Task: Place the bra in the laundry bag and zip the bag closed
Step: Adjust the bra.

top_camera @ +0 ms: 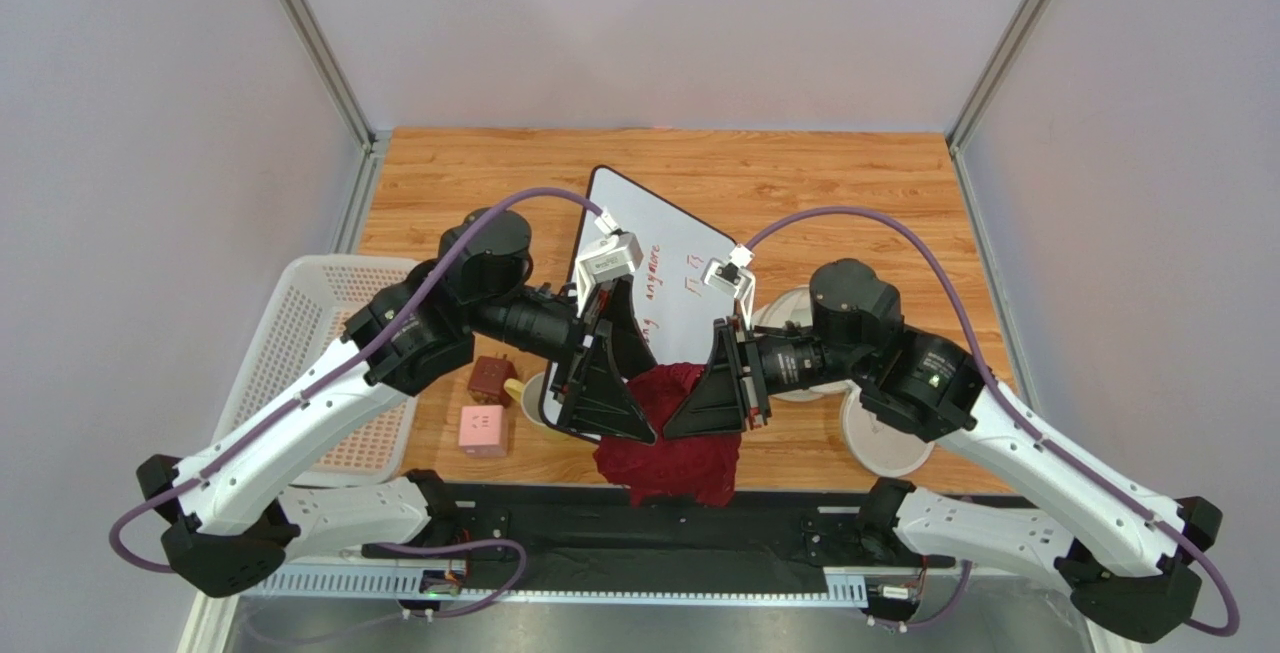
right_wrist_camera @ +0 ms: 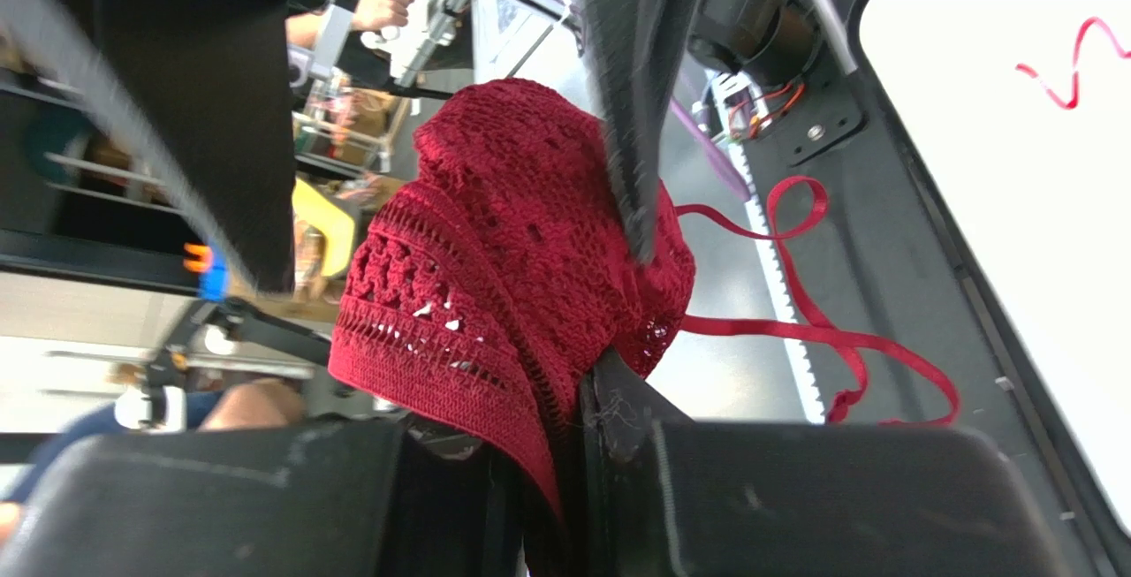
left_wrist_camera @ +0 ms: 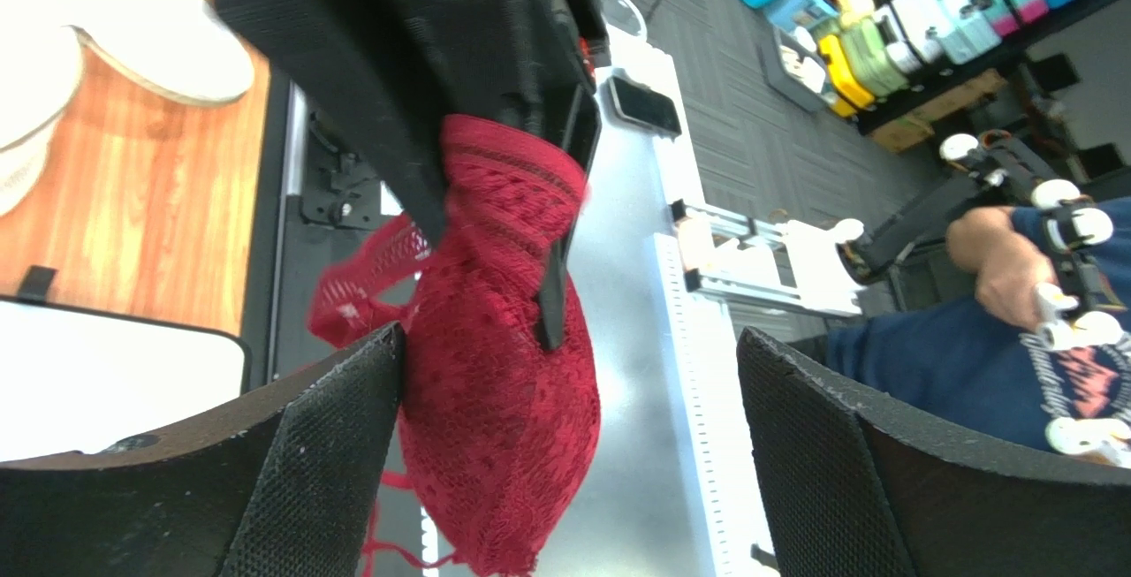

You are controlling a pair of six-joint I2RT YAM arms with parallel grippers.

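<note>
While the right fingers [right_wrist_camera: 770, 484] are pinching the dark red crocheted fabric bra [top_camera: 673, 458] at the near edge of the wooden surface [top_camera: 842, 188], the left fingers [left_wrist_camera: 319, 445] are standing wide apart on either side of it; both arms are hiding its upper part from above, and the right arm is covering most of the round white laundry bag [top_camera: 887, 451]

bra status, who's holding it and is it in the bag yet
Left gripper open, jaws either side of the bra. Right gripper shut on it, cloth hanging. Laundry bag under right arm, not loaded.
</note>
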